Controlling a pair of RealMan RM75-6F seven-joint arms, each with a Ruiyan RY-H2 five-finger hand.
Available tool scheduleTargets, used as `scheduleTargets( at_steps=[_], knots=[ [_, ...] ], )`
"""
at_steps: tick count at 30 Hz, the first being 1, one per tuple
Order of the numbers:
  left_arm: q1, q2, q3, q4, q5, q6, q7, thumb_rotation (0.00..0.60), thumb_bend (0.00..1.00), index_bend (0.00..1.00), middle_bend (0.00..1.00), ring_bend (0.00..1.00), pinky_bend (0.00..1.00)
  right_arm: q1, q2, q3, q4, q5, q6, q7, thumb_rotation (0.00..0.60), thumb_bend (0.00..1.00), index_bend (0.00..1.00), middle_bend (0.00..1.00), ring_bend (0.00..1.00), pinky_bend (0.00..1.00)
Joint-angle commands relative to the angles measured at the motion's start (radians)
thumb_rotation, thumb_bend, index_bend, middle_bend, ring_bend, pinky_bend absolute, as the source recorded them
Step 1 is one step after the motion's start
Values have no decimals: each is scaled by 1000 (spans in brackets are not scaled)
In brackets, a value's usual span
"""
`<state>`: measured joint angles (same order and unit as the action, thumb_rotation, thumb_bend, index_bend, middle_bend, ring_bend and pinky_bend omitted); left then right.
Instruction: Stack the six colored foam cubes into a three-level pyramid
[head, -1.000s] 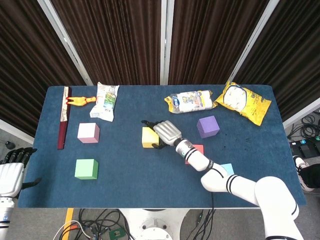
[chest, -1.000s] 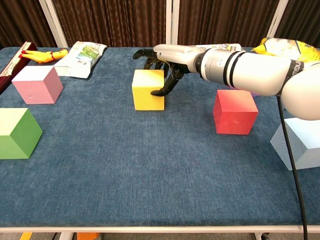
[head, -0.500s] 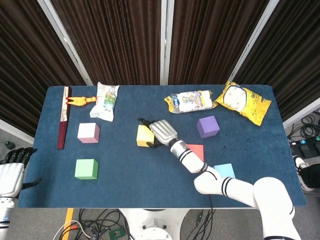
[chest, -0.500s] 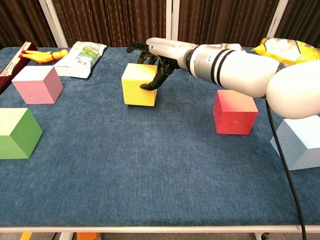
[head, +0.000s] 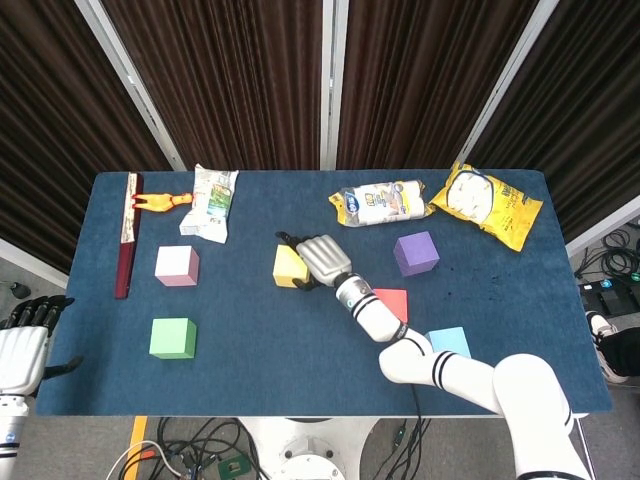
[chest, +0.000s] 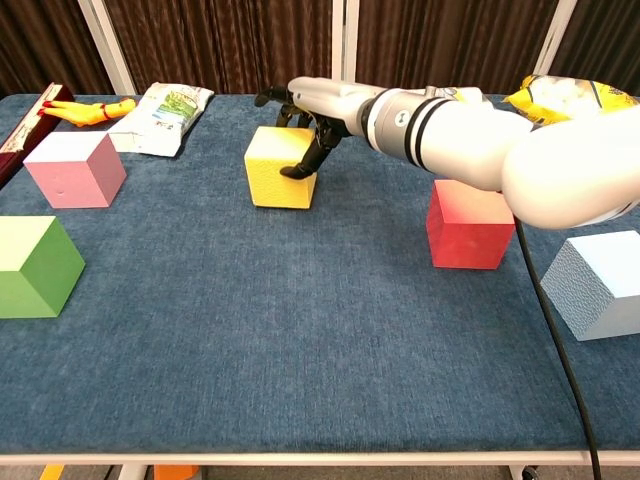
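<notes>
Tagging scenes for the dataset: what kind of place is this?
Likely a robot lab test cell: a blue-covered table backed by dark curtains, with loose cables on the floor under its front edge.

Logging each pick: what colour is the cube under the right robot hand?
Yellow cube, under the right robot hand; clearest in the chest view.

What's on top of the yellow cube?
The right robot hand lies over the yellow cube, fingers curled down its right side. The cube's far edge is covered by the hand. No other cube on it.
</notes>
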<state>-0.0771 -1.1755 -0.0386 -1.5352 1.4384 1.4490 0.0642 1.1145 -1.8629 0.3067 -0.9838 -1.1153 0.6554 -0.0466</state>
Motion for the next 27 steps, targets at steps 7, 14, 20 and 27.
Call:
scheduleTargets(
  at_steps=[7,14,20,27],
  knots=[
    [-4,0,0,0,4,-2,8,600,0,175,148,96,129,-9,39,-14,-51,6,-23,-12,600,301,0,101,97,134],
    [-29,18,-6,-10,28,-15,25,600,0,174,148,96,129,-45,125,-19,-178,12,7,-28,600,296,0,37,40,68],
    [-93,48,-29,-18,61,-71,-47,600,0,175,148,96,129,-131,275,-38,-364,-9,108,-52,600,295,0,38,25,58],
    [-265,77,-81,-3,99,-252,-210,600,0,191,157,96,132,-301,500,-83,-568,-35,294,-76,600,296,0,78,35,58]
  ],
)
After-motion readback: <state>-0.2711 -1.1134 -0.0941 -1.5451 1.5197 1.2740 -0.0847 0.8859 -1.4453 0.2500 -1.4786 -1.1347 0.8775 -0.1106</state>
